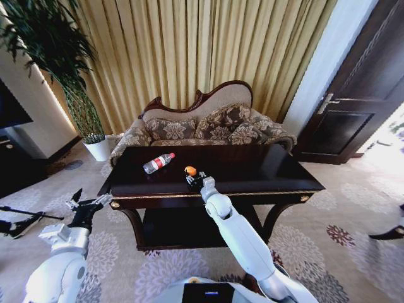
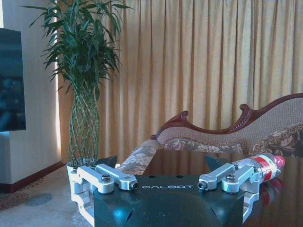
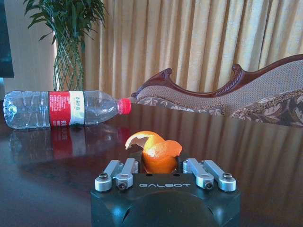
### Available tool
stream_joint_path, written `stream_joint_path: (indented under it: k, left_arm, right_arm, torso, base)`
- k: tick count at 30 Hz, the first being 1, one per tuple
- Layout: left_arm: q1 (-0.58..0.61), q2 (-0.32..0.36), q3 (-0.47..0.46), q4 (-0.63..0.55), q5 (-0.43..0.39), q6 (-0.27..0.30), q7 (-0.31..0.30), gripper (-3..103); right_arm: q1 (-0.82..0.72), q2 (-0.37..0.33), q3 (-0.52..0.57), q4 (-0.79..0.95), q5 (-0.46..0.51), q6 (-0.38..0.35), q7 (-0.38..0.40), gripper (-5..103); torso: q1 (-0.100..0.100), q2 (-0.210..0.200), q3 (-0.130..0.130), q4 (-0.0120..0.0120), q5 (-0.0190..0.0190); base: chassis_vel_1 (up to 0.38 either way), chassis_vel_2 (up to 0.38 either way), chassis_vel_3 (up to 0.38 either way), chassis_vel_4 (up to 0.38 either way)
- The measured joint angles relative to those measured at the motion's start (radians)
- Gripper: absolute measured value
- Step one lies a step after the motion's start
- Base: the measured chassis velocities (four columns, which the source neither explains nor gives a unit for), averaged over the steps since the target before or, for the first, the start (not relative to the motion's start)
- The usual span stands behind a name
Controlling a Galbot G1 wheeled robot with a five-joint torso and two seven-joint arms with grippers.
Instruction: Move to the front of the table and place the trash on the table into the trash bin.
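The dark glossy table (image 1: 252, 167) stands straight ahead. A clear plastic bottle (image 1: 158, 163) with a red label lies on its side at the table's left middle, also seen as the bottle (image 3: 61, 109) and the bottle (image 2: 262, 166). Near the front edge, my right gripper (image 1: 194, 180) is closing on the small orange piece (image 1: 190, 170), a curled peel (image 3: 156, 150) between the fingers of the right gripper (image 3: 158, 164). My left gripper (image 1: 85, 205) hangs open, with nothing in it, off the table's left end above tabletop height; the left gripper (image 2: 162, 163) faces the curtain. The trash bin is out of view.
A carved-back patterned sofa (image 1: 208, 126) stands behind the table. A tall plant in a white pot (image 1: 96, 149) is at the back left, and a dark door (image 1: 360, 95) at the right. Dark stand legs (image 1: 19, 221) lie on the patterned carpet at the left.
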Motion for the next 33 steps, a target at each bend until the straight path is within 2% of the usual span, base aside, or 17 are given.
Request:
stream_joint_path:
  k: [5, 10, 16, 18, 20, 21, 23, 25, 33]
  left_arm:
    - [0.003, -0.004, -0.001, 0.0, 0.002, -0.003, 0.003, 100]
    - [0.005, -0.009, -0.001, 0.005, 0.009, -0.009, 0.007, 100]
    - [0.004, -0.011, 0.0, 0.009, 0.013, -0.013, 0.01, 100]
    - [0.003, -0.011, 0.001, 0.011, 0.014, -0.014, 0.011, 100]
    - [0.003, -0.013, 0.003, 0.013, 0.017, -0.016, 0.013, 100]
    - [0.003, -0.013, 0.003, 0.013, 0.017, -0.016, 0.013, 100]
    - [0.003, -0.014, 0.006, 0.013, 0.019, -0.016, 0.015, 100]
    - [0.003, -0.015, 0.007, 0.013, 0.019, -0.016, 0.015, 100]
    - [0.011, -0.015, 0.003, 0.002, 0.02, -0.018, 0.016, 100]
  right_arm:
    - [-0.009, -0.002, 0.008, 0.012, -0.001, 0.002, 0.003, 30]
    - [-0.027, -0.016, 0.037, 0.068, 0.011, 0.0, 0.015, 33]
    - [-0.06, -0.045, 0.075, 0.141, 0.041, -0.012, 0.018, 30]
    - [-0.078, -0.056, 0.096, 0.17, 0.062, -0.02, 0.019, 27]
    - [-0.092, -0.06, 0.113, 0.185, 0.071, -0.022, 0.02, 18]
    - [-0.092, -0.06, 0.113, 0.185, 0.071, -0.022, 0.02, 18]
    - [-0.105, -0.061, 0.13, 0.198, 0.074, -0.022, 0.021, 8]
    - [-0.108, -0.062, 0.135, 0.203, 0.075, -0.023, 0.022, 5]
    - [-0.136, -0.074, 0.18, 0.255, 0.099, -0.024, 0.034, 5]
  torso:
    - [0.0, 0.0, 0.0, 0.0001, 0.0]
    - [0.0, 0.0, 0.0, 0.0001, 0.0]
    - [0.0, 0.0, 0.0, -0.0001, 0.0001]
    - [0.0, 0.0, 0.0, -0.0001, 0.0001]
    - [0.0, 0.0, 0.0, -0.0001, 0.0001]
    - [0.0, 0.0, 0.0, -0.0001, 0.0001]
    - [0.0, 0.0, 0.0, 0.0, 0.0001]
    - [0.0, 0.0, 0.0, 0.0, 0.0001]
    - [0.0, 0.0, 0.0, 0.0001, 0.0001]
  base:
    - [0.0, 0.0, 0.0, 0.0]
    - [0.0, 0.0, 0.0, 0.0]
    - [0.0, 0.0, 0.0, 0.0]
    - [0.0, 0.0, 0.0, 0.0]
    - [0.0, 0.0, 0.0, 0.0]
    - [0.0, 0.0, 0.0, 0.0]
    - [0.0, 0.0, 0.0, 0.0]
    - [0.0, 0.0, 0.0, 0.0]
    - [0.0, 0.0, 0.0, 0.0]
